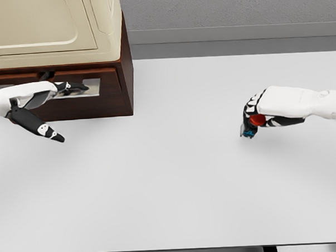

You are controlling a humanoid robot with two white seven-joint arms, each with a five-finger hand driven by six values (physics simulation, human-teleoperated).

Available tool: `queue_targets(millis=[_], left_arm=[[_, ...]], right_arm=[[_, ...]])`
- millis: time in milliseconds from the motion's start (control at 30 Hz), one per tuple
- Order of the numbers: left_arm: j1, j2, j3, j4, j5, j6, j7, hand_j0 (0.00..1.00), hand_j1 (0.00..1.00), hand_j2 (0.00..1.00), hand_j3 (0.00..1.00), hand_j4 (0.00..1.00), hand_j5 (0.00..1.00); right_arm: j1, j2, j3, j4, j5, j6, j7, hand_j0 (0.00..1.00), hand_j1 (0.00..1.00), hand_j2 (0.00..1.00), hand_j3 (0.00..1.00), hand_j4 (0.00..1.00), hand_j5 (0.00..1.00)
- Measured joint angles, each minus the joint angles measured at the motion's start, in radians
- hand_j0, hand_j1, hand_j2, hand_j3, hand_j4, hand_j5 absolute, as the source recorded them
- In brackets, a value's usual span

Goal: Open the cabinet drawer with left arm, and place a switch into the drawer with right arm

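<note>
Right robot hand (256,117) grips half-hidden switch (251,131) | left robot hand (44,98) open at drawer (107,84)

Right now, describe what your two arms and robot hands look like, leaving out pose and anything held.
Both arms are smooth glossy white shells. The left robot hand has a white palm and slim black fingers with small white patches near the joints. The right robot hand has a white back with black finger segments, and its forearm ends in a dark band at the picture's edge. No cables or sleeves show.
</note>
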Motion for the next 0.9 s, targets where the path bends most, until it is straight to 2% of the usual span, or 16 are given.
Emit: queue_targets(millis=[133,267,567,800,900], left_arm=[[0.000,0.020,-0.004,-0.004,0.055,0.005,-0.002,1.00,1.00,1.00,1.00,1.00,1.00],[0.002,0.038,-0.008,-0.007,0.108,0.012,-0.004,1.00,1.00,1.00,1.00,1.00,1.00],[0.011,0.073,0.012,-0.003,0.133,-0.006,0.001,1.00,1.00,1.00,1.00,1.00,1.00],[0.044,0.101,0.032,-0.010,0.229,-0.005,0.002,1.00,1.00,1.00,1.00,1.00,1.00],[0.044,0.123,0.037,-0.011,0.245,-0.005,0.002,1.00,1.00,1.00,1.00,1.00,1.00]], right_arm=[[-0.066,0.009,0.035,0.001,-0.001,0.001,0.000,0.45,0.45,0.45,0.45,0.45,0.45],[-0.101,0.024,0.070,0.001,0.000,0.000,0.000,0.45,0.45,0.45,0.45,0.45,0.45],[-0.166,0.051,0.113,0.000,0.000,0.000,0.000,0.44,0.44,0.44,0.44,0.44,0.44],[-0.239,0.089,0.153,0.002,0.000,0.001,0.000,0.44,0.44,0.44,0.44,0.44,0.44],[-0.267,0.113,0.185,0.005,0.000,0.000,0.000,0.44,0.44,0.44,0.44,0.44,0.44]])
